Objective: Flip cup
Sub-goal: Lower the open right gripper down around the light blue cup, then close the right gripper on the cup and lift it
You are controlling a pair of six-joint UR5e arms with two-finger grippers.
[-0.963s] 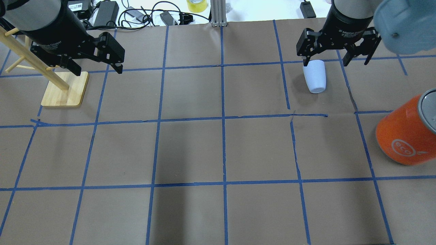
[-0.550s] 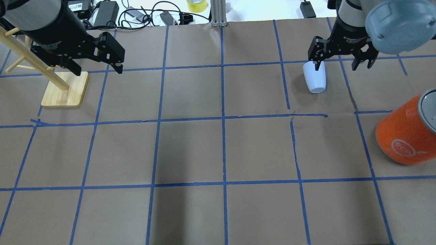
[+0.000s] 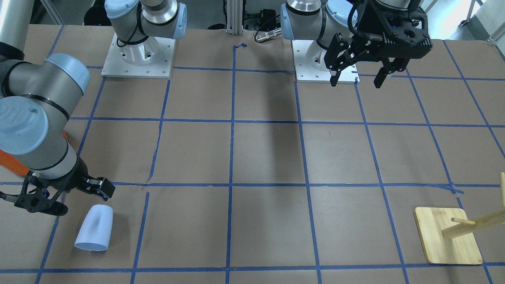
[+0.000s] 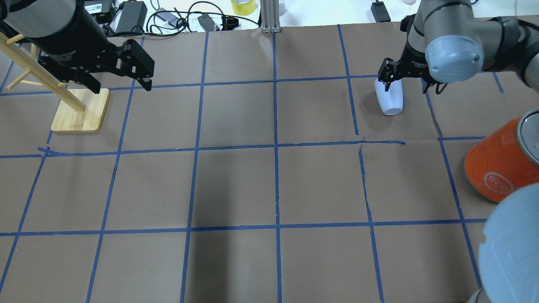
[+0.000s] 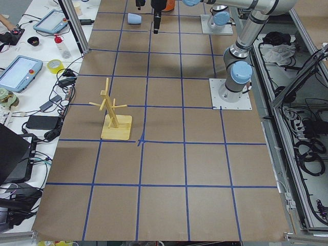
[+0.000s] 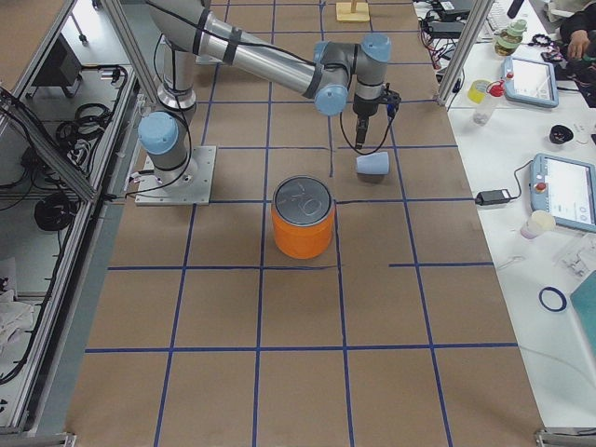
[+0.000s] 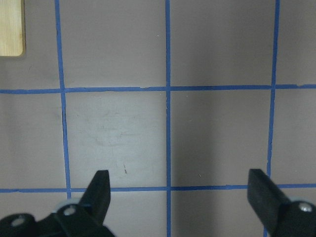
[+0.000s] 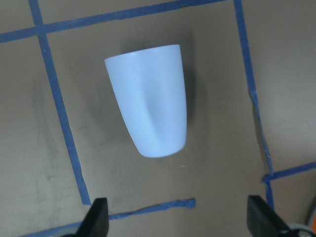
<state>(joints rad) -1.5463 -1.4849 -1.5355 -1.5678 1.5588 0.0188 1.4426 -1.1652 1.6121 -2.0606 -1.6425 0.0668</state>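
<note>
The pale blue-white cup point(image 4: 390, 101) lies on its side on the brown paper, with its wide rim pointing away from the robot. It also shows in the front view point(image 3: 94, 230), the right wrist view point(image 8: 150, 101) and the exterior right view point(image 6: 372, 165). My right gripper point(image 4: 406, 84) is open and empty. It hangs low, just on the robot's side of the cup's narrow base, point(image 3: 63, 197) point(image 8: 177, 217). The cup is ahead of the fingers, not between them. My left gripper point(image 4: 120, 86) is open and empty, high over the far left point(image 3: 356, 82) point(image 7: 177, 192).
A large orange can point(image 4: 497, 168) with a silver top stands on the robot's side of the cup, to the right point(image 6: 303, 223). A wooden peg rack point(image 4: 80, 111) stands at the far left, under the left arm point(image 3: 447, 236). Cables and gear lie beyond the table's far edge.
My right gripper has come down and moved in toward the cup's base end, staying open. The right arm's elbow has swung into view. The cup and the left arm have not moved.
</note>
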